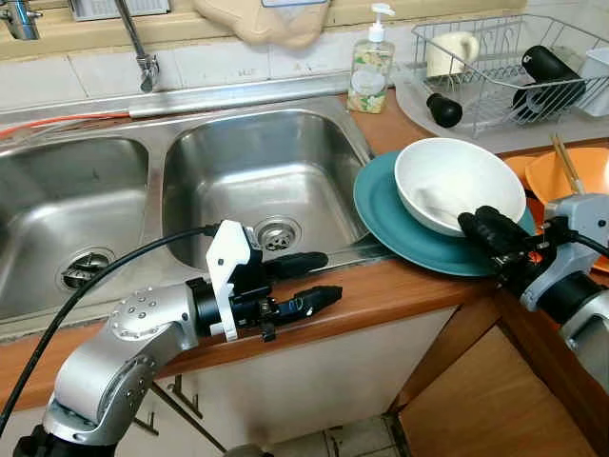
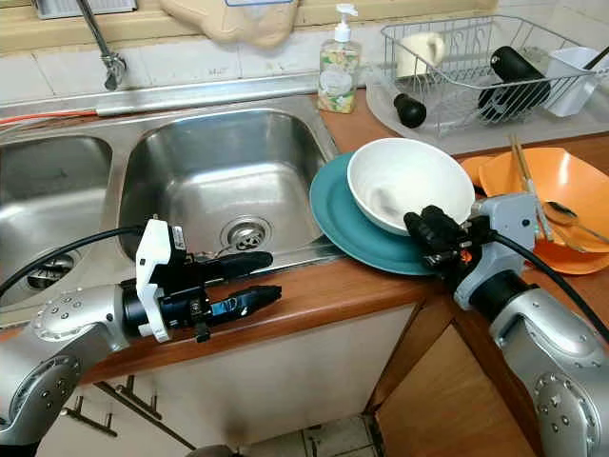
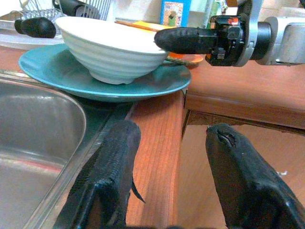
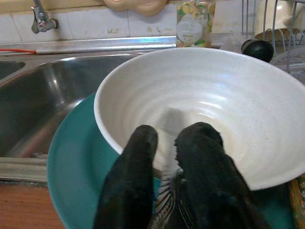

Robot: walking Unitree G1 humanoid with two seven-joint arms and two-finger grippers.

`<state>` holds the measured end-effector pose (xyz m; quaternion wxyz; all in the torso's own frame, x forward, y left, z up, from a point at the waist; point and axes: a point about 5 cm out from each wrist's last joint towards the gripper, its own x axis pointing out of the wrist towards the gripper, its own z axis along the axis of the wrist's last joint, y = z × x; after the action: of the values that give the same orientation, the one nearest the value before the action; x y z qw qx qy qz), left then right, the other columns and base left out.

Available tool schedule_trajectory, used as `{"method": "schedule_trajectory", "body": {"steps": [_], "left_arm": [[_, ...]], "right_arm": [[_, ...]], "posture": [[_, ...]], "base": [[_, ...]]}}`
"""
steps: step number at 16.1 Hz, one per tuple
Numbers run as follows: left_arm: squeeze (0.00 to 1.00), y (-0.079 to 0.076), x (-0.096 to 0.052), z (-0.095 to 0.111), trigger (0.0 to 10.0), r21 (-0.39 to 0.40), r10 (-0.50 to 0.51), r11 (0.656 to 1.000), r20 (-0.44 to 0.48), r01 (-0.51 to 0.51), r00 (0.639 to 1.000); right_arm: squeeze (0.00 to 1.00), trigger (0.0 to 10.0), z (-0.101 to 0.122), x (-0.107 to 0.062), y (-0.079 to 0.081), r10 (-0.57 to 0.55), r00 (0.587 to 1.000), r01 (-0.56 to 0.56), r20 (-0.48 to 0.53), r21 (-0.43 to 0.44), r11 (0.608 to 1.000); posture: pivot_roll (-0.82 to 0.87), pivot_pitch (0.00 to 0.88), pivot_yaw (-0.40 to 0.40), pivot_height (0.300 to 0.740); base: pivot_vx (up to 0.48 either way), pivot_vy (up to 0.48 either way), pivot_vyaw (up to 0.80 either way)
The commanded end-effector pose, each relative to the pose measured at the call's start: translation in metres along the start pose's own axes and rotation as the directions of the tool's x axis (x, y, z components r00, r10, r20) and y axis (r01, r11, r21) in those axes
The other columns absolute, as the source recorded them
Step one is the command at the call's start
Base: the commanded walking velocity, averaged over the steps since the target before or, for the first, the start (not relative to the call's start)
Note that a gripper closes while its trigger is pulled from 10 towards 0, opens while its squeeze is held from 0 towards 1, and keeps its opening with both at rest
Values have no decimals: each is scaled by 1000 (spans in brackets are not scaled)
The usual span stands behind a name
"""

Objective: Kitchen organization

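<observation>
Right wrist view: right gripper (image 4: pixel 164 143) sits at the near rim of the white bowl (image 1: pixel 459 183), its two black fingers (image 4: pixel 131 162) drawn close together with a thin metal utensil apparently between them, both fingers over the rim; I read this as a pinch on the utensil, not the bowl, though the contact itself is partly hidden. The bowl stands upright on the teal plate (image 1: pixel 381 214), which lies on the wooden counter (image 1: pixel 381 295) just beside the right basin of the sink (image 1: pixel 257 171), its edge overlapping the sink rim. Left gripper (image 1: pixel 309 281) hovers over the counter's front edge near the sink, fingers spread apart, holding nothing. Judgement on progress: early. The bowl and plate are not yet put away; the dish rack (image 1: pixel 504 67) already holds some items. Still to do, likely: lift the bowl off the plate and move both. Count: one white bowl, one teal plate, one orange dish (image 2: pixel 547 200) with chopsticks (image 2: pixel 520 171) and a spoon on it, one soap bottle (image 1: pixel 371 67), two sink basins, two grippers.
</observation>
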<state>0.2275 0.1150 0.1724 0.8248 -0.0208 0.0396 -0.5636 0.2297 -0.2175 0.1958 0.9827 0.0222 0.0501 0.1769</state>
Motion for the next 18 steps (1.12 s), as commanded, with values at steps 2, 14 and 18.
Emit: {"method": "schedule_trajectory", "body": {"steps": [2,14,18], "left_arm": [[0,-4,1,5,10000,19,-13,1000,8,13,1000],[0,4,15,19,10000,157,20,987,20,-23,1000],[0,19,36,45,10000,382,122,910,116,-158,986]], "right_arm": [[0,0,2,0,-4,-14,1000,14,0,-5,1000],[0,0,35,4,-6,3,993,4,120,-62,998],[0,0,52,18,16,139,978,-126,158,-88,988]], "posture": [[-35,0,46,740],[-38,0,50,740],[-34,0,46,740]], "base": [[0,0,0],[0,0,0],[0,0,0]]}}
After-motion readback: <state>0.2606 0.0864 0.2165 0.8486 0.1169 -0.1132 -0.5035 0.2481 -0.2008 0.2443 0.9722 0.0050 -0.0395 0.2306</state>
